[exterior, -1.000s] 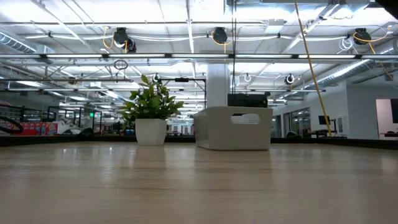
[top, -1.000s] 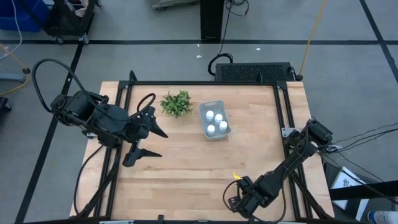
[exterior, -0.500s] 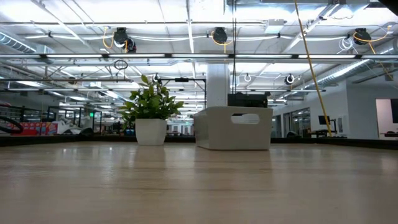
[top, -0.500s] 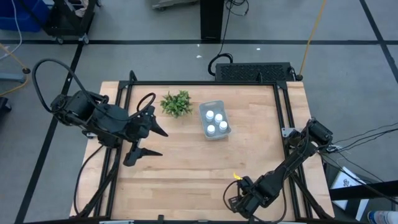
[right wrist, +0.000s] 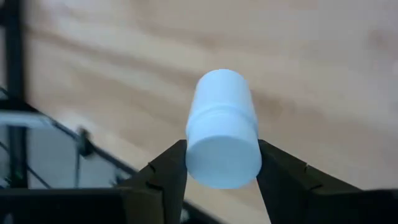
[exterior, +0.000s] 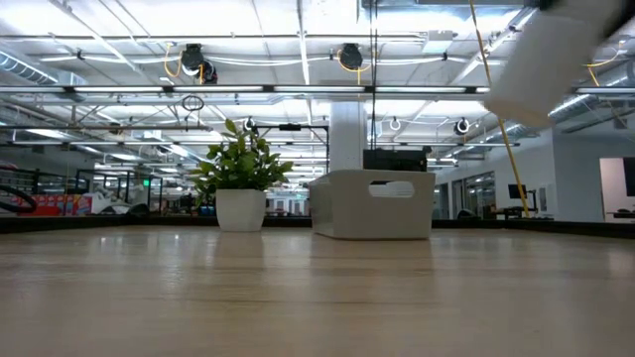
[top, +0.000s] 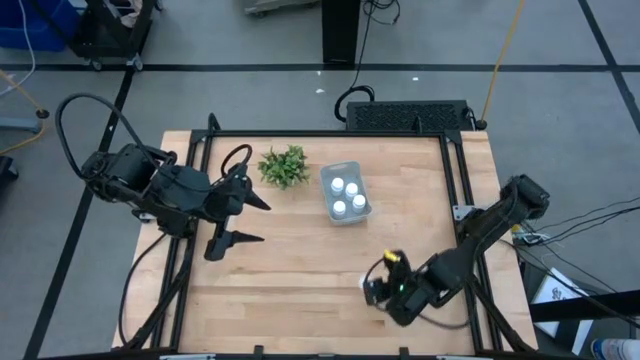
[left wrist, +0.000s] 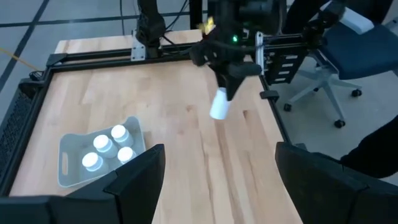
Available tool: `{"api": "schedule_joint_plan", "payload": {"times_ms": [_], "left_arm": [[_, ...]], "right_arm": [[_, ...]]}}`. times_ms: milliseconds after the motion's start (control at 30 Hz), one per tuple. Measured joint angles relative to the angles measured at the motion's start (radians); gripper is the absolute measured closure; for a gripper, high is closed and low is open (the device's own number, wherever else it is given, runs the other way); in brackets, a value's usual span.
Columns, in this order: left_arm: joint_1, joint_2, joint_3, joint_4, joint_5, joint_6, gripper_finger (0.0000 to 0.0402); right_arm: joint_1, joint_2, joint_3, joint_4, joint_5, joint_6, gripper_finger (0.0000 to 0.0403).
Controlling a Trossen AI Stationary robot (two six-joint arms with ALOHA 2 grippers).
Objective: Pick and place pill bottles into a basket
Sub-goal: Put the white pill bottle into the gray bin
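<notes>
My right gripper [top: 373,290] hangs over the near right part of the table, shut on a white pill bottle [right wrist: 222,127]. The left wrist view shows this bottle [left wrist: 219,107] below the dark fingers, and the low view shows it blurred at the top right [exterior: 554,55]. The grey basket [top: 327,202] stands on the table's far middle with several white bottles [top: 345,194] upright inside. My left gripper [top: 260,222] hovers open over the table's left side, holding nothing. My right gripper pinches the bottle's upper end [right wrist: 222,163] between its two fingers [right wrist: 165,174], one on each side of the round wall. The fingers slant down from above. The bottle hangs tilted below them, lifted clear of the table [left wrist: 186,124].
A small green plant [top: 284,165] in a white pot stands to the left of the basket. A black frame [top: 330,133] runs round the wooden table. Bare wood lies between my right gripper and the basket.
My right gripper has risen from the table's near edge and gone toward the far edge, tipping as it went. The bottle has come up with it and now shows at the top right of the low view, clear of the table.
</notes>
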Motion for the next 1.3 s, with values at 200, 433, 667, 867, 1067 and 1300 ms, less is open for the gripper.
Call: {"api": "schedule_joint_plan", "payload": {"times_ms": [200,433,667,867,1067,1300], "left_arm": [[0.017,0.000,0.000,0.012,-0.002,0.005,0.0095],[0.043,0.000,0.000,0.026,-0.001,-0.001,0.0087],[0.091,0.000,0.000,0.016,-0.002,-0.051,0.0089],[0.106,0.000,0.000,0.014,-0.001,-0.071,0.0086],[0.114,0.000,0.000,0.012,-0.001,-0.080,0.0091],[0.112,0.000,0.000,0.008,-0.020,-0.091,0.0083]], "right_arm": [[-0.095,-0.123,0.000,-0.023,0.241,-0.172,0.0249],[-0.296,-0.249,0.000,-0.016,0.328,-0.504,0.0249],[-0.527,-0.368,0.000,0.010,0.247,-0.797,0.0249],[-0.739,-0.401,0.000,0.067,0.088,-0.993,0.0249],[-0.922,-0.360,0.000,0.099,-0.128,-1.108,0.0249],[-1.057,-0.288,0.015,0.102,-0.306,-1.215,0.0249]]}}
